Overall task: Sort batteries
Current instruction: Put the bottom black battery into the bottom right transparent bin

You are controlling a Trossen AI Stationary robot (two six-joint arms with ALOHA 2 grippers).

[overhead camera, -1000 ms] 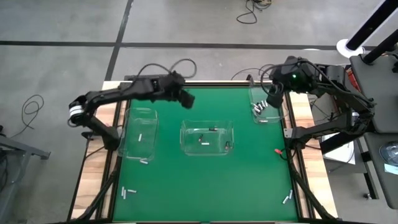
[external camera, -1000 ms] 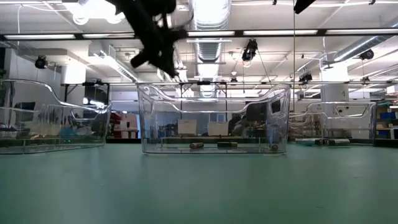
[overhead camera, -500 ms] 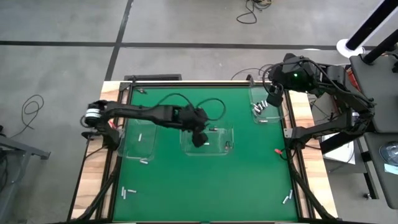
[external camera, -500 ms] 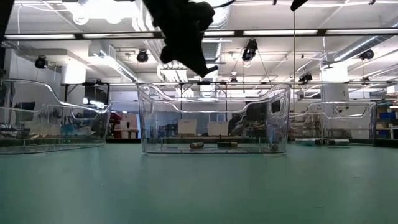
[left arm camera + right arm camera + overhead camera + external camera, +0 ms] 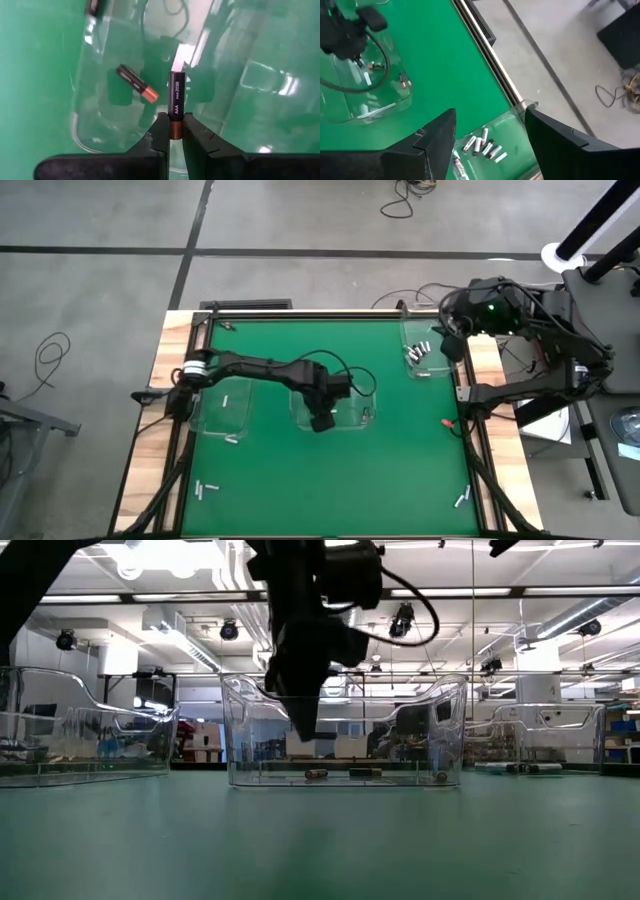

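The left gripper [image 5: 175, 131] pinches an AAA battery [image 5: 177, 102] by its copper-coloured end, the dark body sticking out beyond the fingertips. In the high view this gripper [image 5: 322, 420] sits at the centre of the frame, over the near edge of the middle clear bin [image 5: 364, 393]; in the low view its tip hangs below the level of that bin's [image 5: 440, 730] rim, centre of frame. Through the left wrist view, another battery with an orange end [image 5: 137, 86] lies on the bin floor, left of centre.

The step in hand looks like dropping the held battery into this bin. To do it well, the tip should be inside the bin's wall before the fingers part, and low enough that the battery does not bounce out or roll over the curved rim.

The right gripper [image 5: 449, 343] waits at the upper right of the high view, beside the right-hand bin [image 5: 428, 370]; its own wrist view shows its two fingers spread wide, holding nothing. Loose batteries [image 5: 206, 490] remain on the green mat [image 5: 340, 480] at the lower left, and more [image 5: 461, 499] at the lower right.
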